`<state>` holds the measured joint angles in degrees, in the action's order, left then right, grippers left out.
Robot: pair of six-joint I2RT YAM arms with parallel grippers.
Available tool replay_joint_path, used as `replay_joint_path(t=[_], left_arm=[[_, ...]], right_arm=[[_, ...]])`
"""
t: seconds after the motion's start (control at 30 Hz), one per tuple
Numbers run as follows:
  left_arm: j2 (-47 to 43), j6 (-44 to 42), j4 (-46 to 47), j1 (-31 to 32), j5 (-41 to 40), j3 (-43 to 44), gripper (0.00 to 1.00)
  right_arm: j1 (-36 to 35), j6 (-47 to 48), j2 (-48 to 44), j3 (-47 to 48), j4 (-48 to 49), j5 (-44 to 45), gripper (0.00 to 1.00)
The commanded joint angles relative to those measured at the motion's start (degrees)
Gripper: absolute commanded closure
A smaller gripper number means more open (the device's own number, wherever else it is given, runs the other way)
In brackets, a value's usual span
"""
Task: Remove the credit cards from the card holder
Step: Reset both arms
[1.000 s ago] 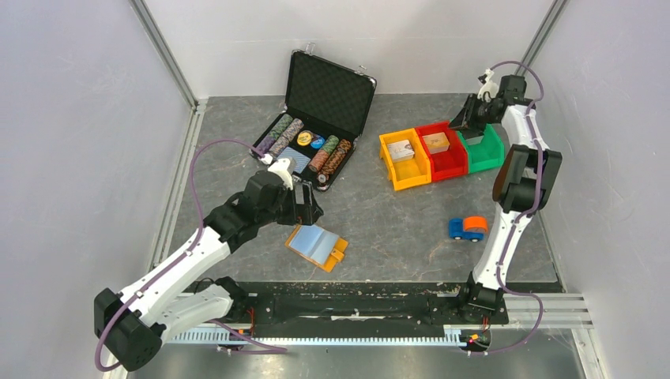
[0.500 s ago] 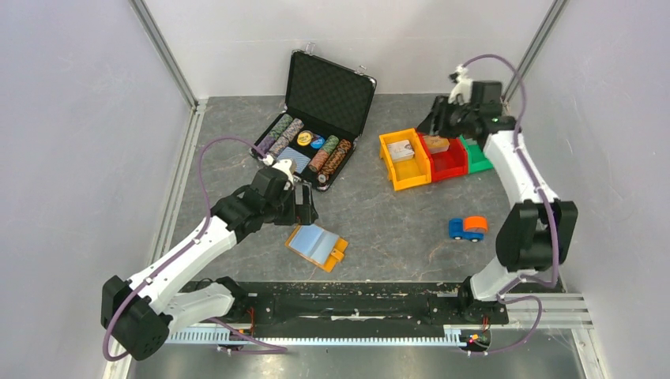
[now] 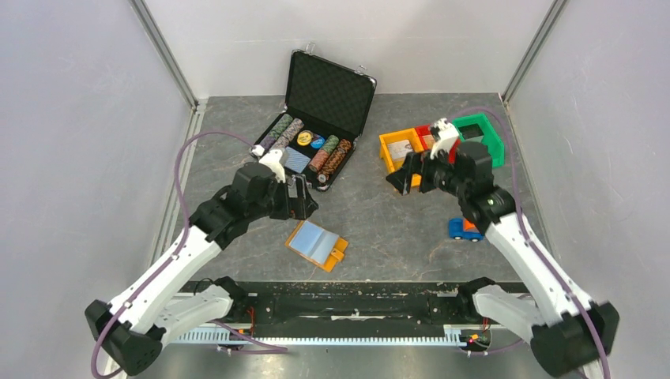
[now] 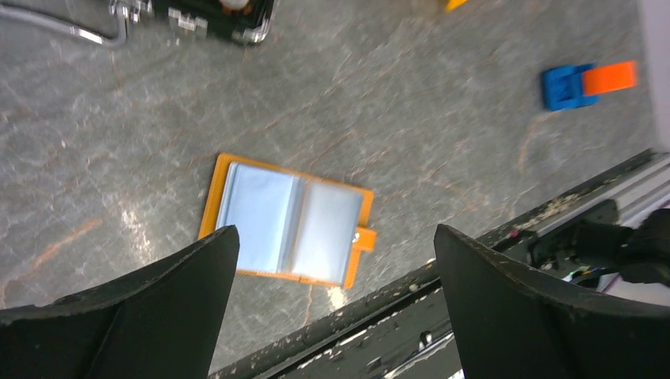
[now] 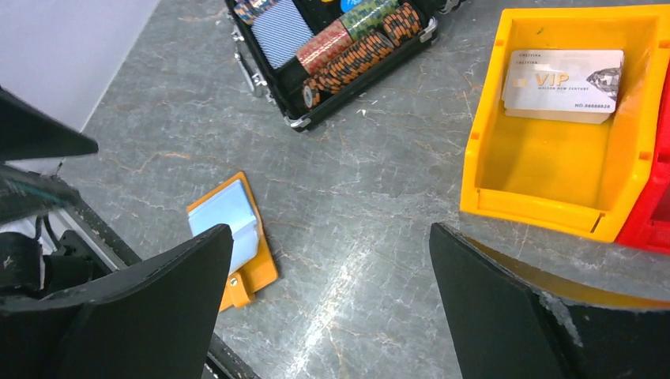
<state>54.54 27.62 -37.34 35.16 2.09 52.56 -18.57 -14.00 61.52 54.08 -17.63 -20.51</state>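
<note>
The grey stone-look table (image 3: 379, 229) carries an open black poker chip case (image 3: 328, 91) at 12 o'clock. A row of bins stands at 2 o'clock, and the right arm partly covers the red one from above.

The left gripper (image 3: 303, 199) hangs with jaws spread wide and nothing between them. The right gripper (image 3: 412, 172) is likewise wide apart and empty, poised by the yellow bin (image 5: 553, 209).

The card holder (image 3: 318, 245) lies opened flat on the table near the front edge. It is close to the left gripper, at about its 5 o'clock. From the right gripper it is well apart, at roughly 8 o'clock, so the left arm looks the better placed. From above, its long axis runs from 10 to 4 o'clock, with the clasp tab at the 4 o'clock end.

A light blue card (image 4: 257, 209) sits in one sleeve. The other sleeve (image 4: 328, 229) looks paler, and I cannot tell whether it holds a card. A grey printed VIP card (image 5: 562, 79) lies inside the yellow bin.
</note>
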Motion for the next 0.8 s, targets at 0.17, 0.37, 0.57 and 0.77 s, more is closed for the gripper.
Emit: replay_joint_path(t=[0.17,0.37,0.57,0.77], left_arm=[[-10.8,-0.5,10.0,-0.2,-1.0,-1.5,0.0],[-13.9,1.0,11.2,-0.2,-1.9,-4.5,0.0],[-14.8,2.0,11.4,-0.2,-1.8,-5.4,0.0],[-15.3,2.2,11.2,-0.2,-1.9,-5.8,0.0]], right_arm=[[-0.6,-7.0,-16.9,-18.0,12.7,7.1,0.02],[-0.6,-7.3,-20.0,-21.4,14.9,8.0,0.02],[-0.6,-8.2,-20.3,-21.8,14.7,9.7,0.02],[-0.6,-8.2,-21.3,-21.9,14.5,10.8,0.02]])
